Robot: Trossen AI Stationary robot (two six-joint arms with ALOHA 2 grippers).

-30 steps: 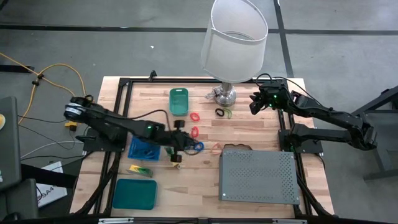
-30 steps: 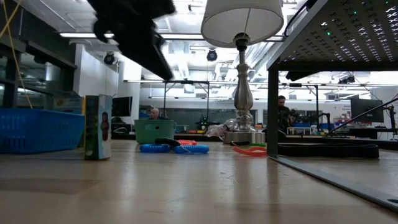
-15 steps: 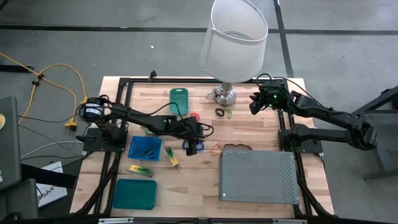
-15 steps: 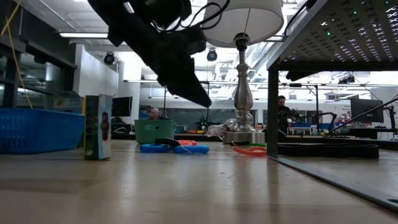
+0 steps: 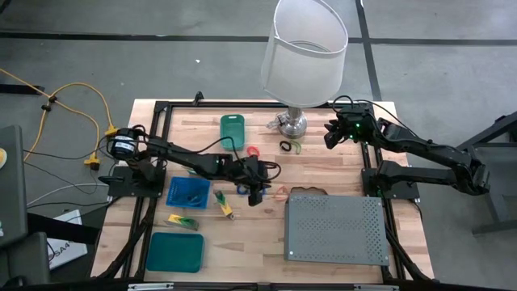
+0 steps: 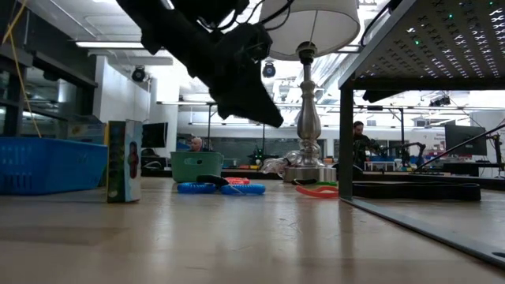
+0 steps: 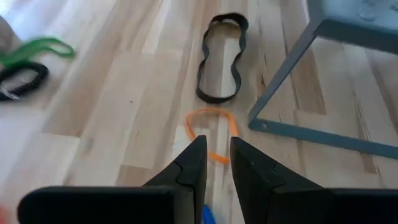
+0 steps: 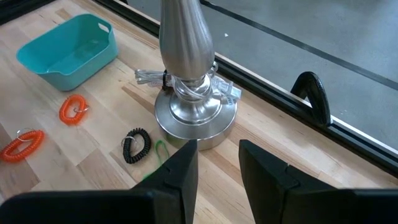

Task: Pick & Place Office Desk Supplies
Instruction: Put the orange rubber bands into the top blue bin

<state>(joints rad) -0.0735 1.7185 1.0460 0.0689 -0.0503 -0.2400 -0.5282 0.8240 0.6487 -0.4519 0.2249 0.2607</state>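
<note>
Left gripper (image 5: pixel 257 196) has shifted a little: a second ago it hung by the blue tray (image 5: pixel 187 192), now it sits slightly further toward the grey perforated box (image 5: pixel 335 229). Its narrow-gapped fingers (image 7: pixel 189 169) now point at an orange band (image 7: pixel 210 132), just ahead of the tips, with a black band (image 7: pixel 221 58) beyond. In the low view the arm has moved toward the lamp (image 6: pixel 308 95).

Two teal bins (image 5: pixel 232 130) (image 5: pixel 174 252), one lamp (image 5: pixel 304 48), one grey box (image 5: pixel 336 229).
</note>
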